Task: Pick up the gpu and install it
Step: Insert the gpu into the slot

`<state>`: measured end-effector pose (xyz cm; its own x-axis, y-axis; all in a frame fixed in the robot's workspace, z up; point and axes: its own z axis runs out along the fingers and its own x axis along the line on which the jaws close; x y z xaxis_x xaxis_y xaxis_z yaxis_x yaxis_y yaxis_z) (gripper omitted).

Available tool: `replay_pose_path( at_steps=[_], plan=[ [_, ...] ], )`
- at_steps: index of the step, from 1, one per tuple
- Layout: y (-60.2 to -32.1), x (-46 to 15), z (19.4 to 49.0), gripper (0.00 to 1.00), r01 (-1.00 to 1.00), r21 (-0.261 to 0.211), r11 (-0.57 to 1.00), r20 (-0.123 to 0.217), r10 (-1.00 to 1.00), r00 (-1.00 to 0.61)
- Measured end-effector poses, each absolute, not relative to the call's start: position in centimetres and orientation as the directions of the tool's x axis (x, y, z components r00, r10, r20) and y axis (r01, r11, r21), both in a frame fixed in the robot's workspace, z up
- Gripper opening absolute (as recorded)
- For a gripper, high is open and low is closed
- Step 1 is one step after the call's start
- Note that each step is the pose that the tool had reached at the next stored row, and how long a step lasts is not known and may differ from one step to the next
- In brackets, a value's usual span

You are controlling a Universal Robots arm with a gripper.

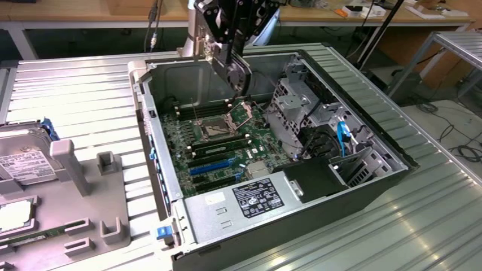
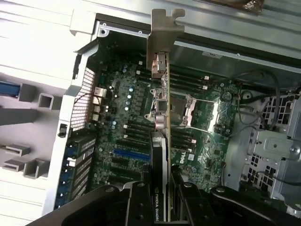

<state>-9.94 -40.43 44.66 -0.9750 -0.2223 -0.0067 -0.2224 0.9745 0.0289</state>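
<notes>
We see the gripper (image 1: 226, 46) closed on the gpu (image 1: 239, 76), its fingers (image 2: 137, 203) pressed against the two flat faces of the card, so the card stands on edge and not flat. In the wrist view the gpu (image 2: 160, 150) appears edge-on, its long axis running straight away from the gripper (image 2: 162, 200), with the black cooler shroud at the held end and the silver end bracket (image 2: 162, 35) at the far end, its bent tab pointing away from the fingers. In the exterior view the card hangs steeply below the gripper, over the open computer case (image 1: 162, 186) near its far wall, above the motherboard (image 1: 197, 148) and apart from it. It sits in no slot: the blue slot (image 1: 213, 167) lies bare well toward the near end of the board, and the processor socket (image 1: 218, 131) lies between it and the card. On the exterior view's left, a hard drive (image 1: 19, 165) rests in a grey holder (image 1: 83, 186) on the ribbed metal table (image 1: 68, 90).
</notes>
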Motion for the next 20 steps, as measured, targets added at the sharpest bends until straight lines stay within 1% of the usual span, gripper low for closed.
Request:
replay_pose_path(
  at_steps=[12,20],
  plan=[
    [-40.43,-9.94,44.67,0.27,-0.417,0.029,0.909,-0.007,-0.417,-0.909],
    [-40.43,-9.94,44.67,0.27,-0.545,0.029,0.838,-0.007,-0.545,-0.839]
  ],
)
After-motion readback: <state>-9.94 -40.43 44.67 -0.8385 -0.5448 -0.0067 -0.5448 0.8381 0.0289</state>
